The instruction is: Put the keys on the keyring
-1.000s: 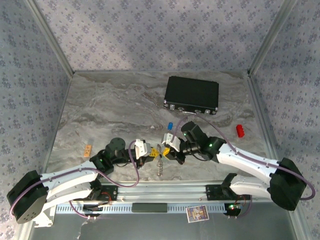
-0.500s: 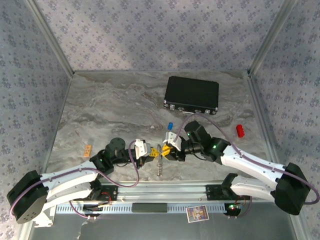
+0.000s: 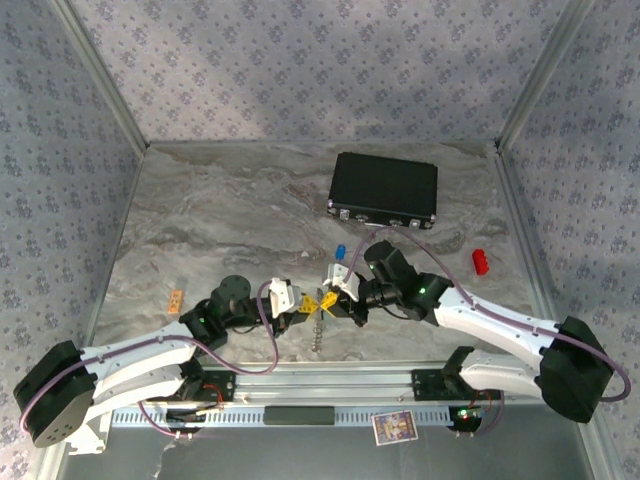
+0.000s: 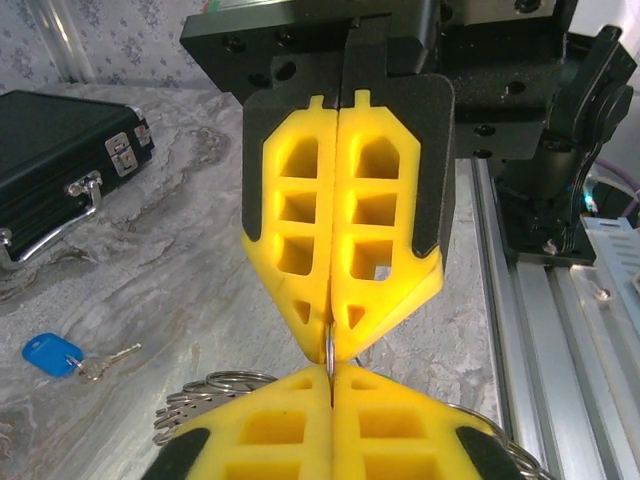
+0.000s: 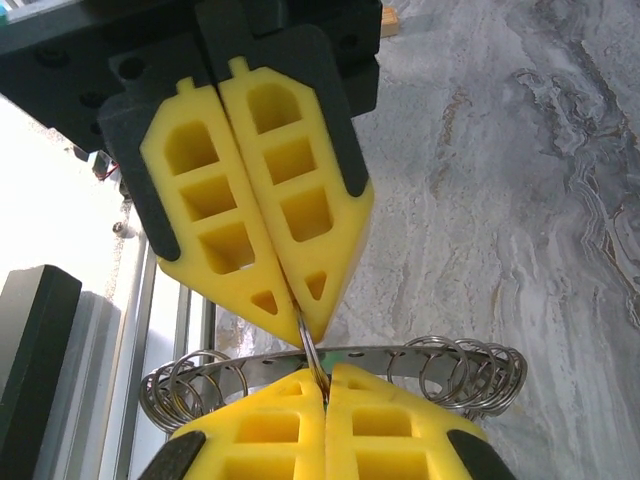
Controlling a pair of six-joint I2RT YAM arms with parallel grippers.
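The worktop [image 3: 230,220] is grey marble with paler and brownish veins, and the walls [image 3: 300,70] wear a pale lilac-grey paper sprinkled with small darker sprigs. The case [image 3: 385,188] is black with silver latches, one key [image 4: 50,353] has a bright blue head, a small piece [image 3: 480,261] is red and a little tag [image 3: 176,298] is orange-tan. The left gripper [image 4: 331,372] and the right gripper [image 5: 323,380] both have yellow fingers in black shells — on white arms [image 3: 500,325] with black joints — and the keyring [image 5: 380,357] is silver-grey.
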